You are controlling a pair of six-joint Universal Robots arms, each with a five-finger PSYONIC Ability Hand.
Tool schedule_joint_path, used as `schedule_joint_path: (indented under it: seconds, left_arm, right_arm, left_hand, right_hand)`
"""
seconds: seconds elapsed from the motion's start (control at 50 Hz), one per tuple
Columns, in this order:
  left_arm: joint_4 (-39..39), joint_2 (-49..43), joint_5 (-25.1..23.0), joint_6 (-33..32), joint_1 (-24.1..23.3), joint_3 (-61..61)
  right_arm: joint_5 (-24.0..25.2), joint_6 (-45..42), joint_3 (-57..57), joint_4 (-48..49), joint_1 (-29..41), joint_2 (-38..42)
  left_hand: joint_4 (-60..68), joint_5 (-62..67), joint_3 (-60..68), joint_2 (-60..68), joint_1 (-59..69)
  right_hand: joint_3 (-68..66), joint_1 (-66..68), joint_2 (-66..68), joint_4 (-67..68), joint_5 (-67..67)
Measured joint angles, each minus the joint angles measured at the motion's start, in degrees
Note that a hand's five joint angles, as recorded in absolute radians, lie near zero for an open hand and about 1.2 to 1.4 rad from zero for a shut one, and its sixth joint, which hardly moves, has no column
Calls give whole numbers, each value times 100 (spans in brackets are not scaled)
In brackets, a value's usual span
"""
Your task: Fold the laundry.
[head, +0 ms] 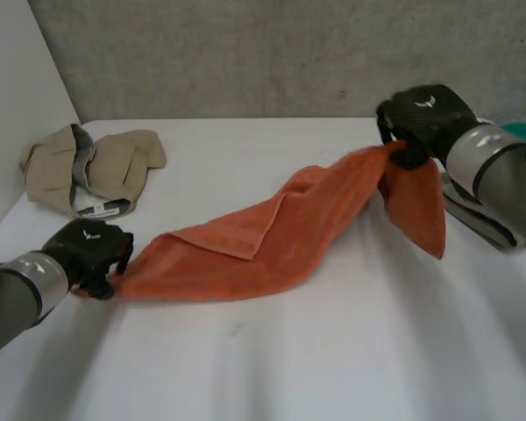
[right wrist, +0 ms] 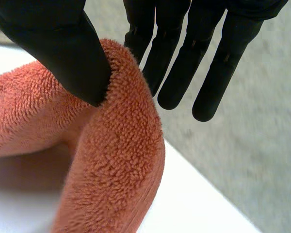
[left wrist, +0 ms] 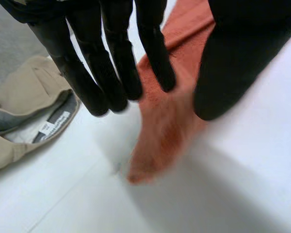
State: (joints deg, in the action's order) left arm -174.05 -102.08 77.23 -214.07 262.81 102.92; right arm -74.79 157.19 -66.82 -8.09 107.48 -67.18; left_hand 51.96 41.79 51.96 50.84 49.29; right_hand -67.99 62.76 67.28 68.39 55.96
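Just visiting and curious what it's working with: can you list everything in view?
orange towel: one, orange, stretched across the table between both hands
beige garment: one, beige, grey inside, table's far left
grey cloth: one, grey, folded, beneath the right arm
teal item: one, teal, behind the right arm, unidentifiable
table: one, white
left hand: one, black, open over the towel's left end
right hand: one, black, pinching the towel's raised far end

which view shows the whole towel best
Head view: the towel shows end to end between the left hand and right hand. Left wrist view has one end beside that hand; right wrist view has a fold pinched by the right hand's thumb.
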Motion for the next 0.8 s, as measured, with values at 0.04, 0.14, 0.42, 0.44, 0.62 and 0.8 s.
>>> schedule_joint_path:
  seconds: [0.04, 0.14, 0.42, 0.44, 0.62, 0.8]
  left_arm:
    - [6, 29, -77, -66, 17, 20]
    - [-20, 138, -107, -18, -95, -213]
    - [-90, -1149, 350, 1762, -1281, -2717]
    - [-58, -1381, 387, 1896, -1383, -2962]
    - [447, -3161, 384, 2729, -2036, -4692]
    - [1404, -4286, -495, 3590, -2391, -5808]
  right_arm:
    - [83, -142, 62, 7, 173, -145]
    - [193, -282, 186, 29, 450, -424]
    - [733, 156, 314, 87, 945, -1480]
    - [759, 226, 319, 88, 975, -1547]
    - [856, 520, 308, 71, 1061, -1811]
    - [851, 682, 313, 131, 938, -1709]
  left_hand:
    - [-2398, -2388, -2353, -2271, -2698]
    - [-4043, -3889, -3993, -3891, -3815]
    - [-4051, -3890, -4001, -3919, -3815]
    - [-4050, -3890, -4001, -3919, -3815]
    - [-4050, -3890, -4001, -3919, -3814]
    - [-953, -970, -977, -850, -276]
  right_hand:
    - [0, 0, 0, 0, 0]
    - [0, 0, 0, 0, 6]
    - [0, 80, 0, 2, 98]
    - [0, 80, 0, 2, 98]
    - [0, 80, 0, 3, 98]
    - [0, 80, 0, 7, 98]
